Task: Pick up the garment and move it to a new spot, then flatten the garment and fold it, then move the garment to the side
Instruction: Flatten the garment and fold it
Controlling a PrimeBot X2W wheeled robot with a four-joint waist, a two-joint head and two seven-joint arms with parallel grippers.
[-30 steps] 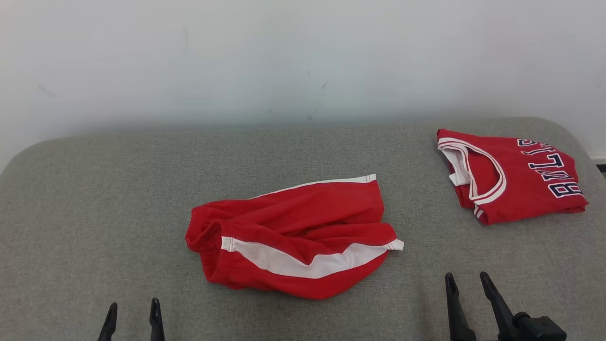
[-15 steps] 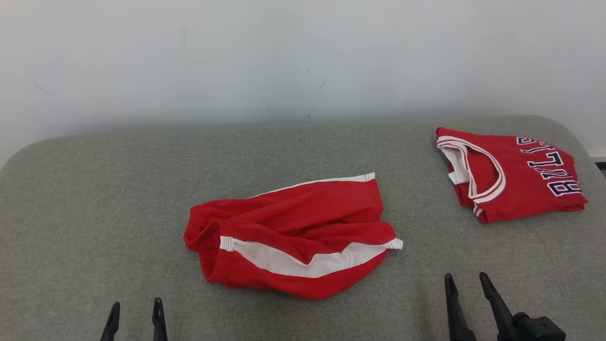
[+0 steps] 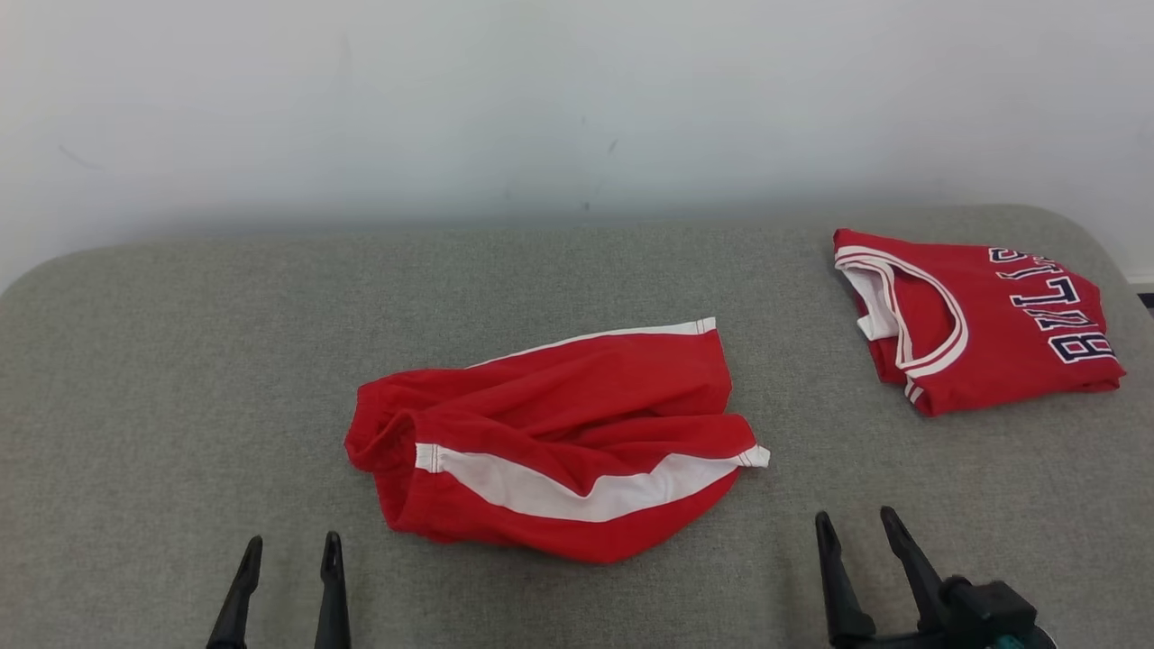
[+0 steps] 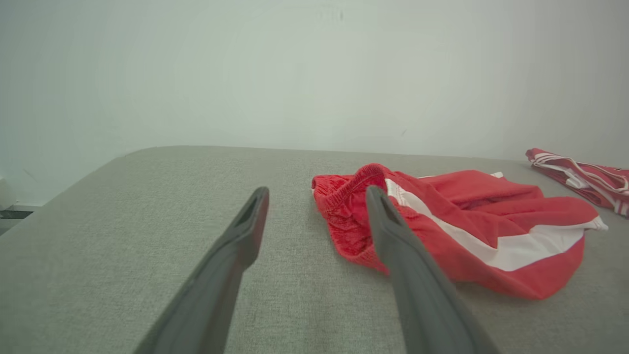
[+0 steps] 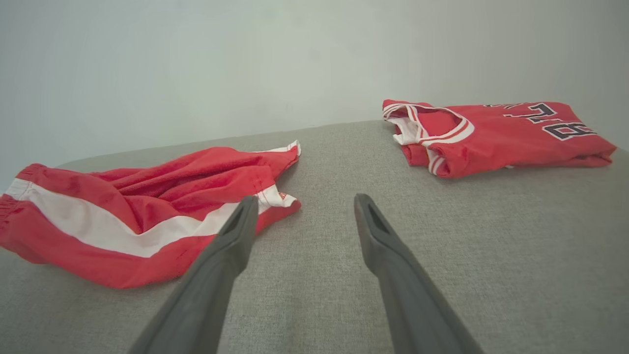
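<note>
Red shorts [image 3: 559, 442] with a white side stripe, crumpled near the middle of the grey table [image 3: 180, 361]. Folded red jersey [image 3: 978, 320] with dark lettering well apart at the far right. Left gripper [image 3: 288, 550] low at the near left edge, jaws wide apart, empty, just short of the waistband. Right gripper [image 3: 856, 527] at the near right, jaws spread too, holding nothing, near the shorts' hem corner.

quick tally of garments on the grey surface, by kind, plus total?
Crumpled red shorts with white stripe: 1
Folded red jersey with dark lettering: 1
Total: 2 garments, both lying on the grey surface, apart from each other.
</note>
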